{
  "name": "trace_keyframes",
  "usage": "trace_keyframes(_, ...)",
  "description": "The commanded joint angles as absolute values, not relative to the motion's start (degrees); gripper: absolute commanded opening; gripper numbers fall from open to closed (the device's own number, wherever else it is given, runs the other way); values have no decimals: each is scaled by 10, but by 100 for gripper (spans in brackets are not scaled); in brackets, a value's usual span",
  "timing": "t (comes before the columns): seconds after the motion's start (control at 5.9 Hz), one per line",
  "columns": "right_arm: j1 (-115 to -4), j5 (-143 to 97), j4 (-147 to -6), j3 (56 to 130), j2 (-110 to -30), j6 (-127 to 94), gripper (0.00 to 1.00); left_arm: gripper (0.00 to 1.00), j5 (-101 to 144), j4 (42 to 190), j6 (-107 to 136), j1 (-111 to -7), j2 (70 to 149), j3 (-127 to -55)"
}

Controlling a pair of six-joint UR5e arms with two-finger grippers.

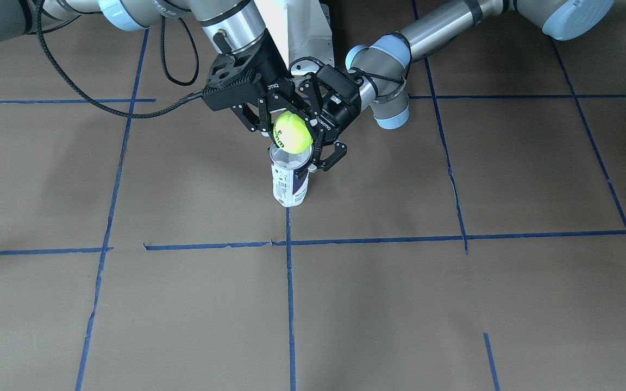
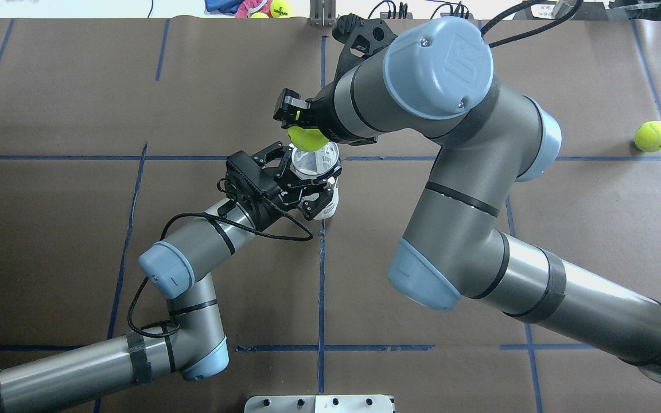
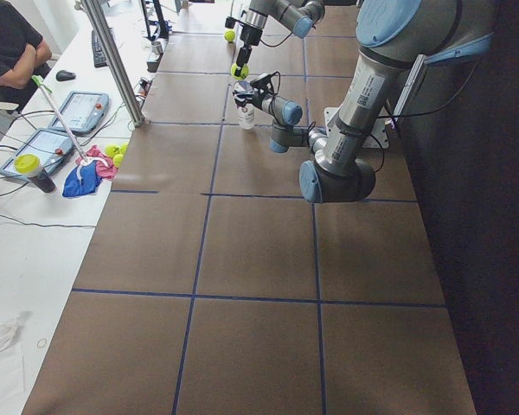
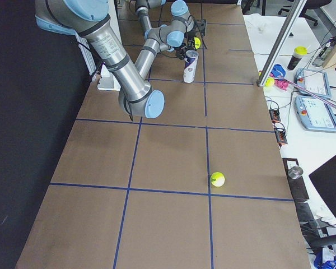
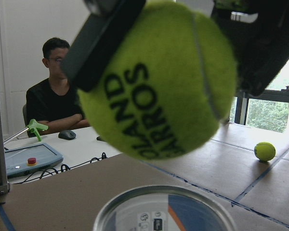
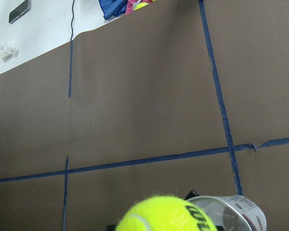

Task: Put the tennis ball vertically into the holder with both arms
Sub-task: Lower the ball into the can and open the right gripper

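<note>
The clear holder (image 1: 289, 184) stands upright on the brown table, open mouth up. My left gripper (image 1: 317, 157) is part open around its upper part, also seen in the overhead view (image 2: 306, 182). My right gripper (image 1: 287, 124) is shut on the yellow-green tennis ball (image 1: 293, 132) and holds it just above the holder's rim (image 2: 314, 160), slightly toward the far side. In the left wrist view the tennis ball (image 5: 159, 82) hangs above the metal rim (image 5: 164, 211) with a small gap. The right wrist view shows the ball (image 6: 166, 214) beside the holder's mouth (image 6: 231, 211).
A second tennis ball (image 2: 653, 136) lies on the table at the right. Balls and a cloth (image 2: 256, 8) sit beyond the far edge. An operator (image 5: 53, 91) sits by control tablets (image 4: 313, 112). A metal pole (image 4: 285, 33) stands there.
</note>
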State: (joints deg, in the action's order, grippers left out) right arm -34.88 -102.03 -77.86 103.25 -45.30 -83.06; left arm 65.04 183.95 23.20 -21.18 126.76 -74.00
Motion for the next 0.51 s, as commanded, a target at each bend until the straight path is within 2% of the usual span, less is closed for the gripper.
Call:
trace_keyframes(0.0,-344,-1016,-777,1027,-453,-831,46,75,650,1840,232,-212,1267,-740)
trace_keyframes(0.17,-344,-1016,-778,1028,-453,-830,78,75,650,1840,232,-212,1267,-740)
trace_keyframes(0.34,-345,-1016,-779,1029,-454,-830,92,75,650,1840,232,-212,1267,-740)
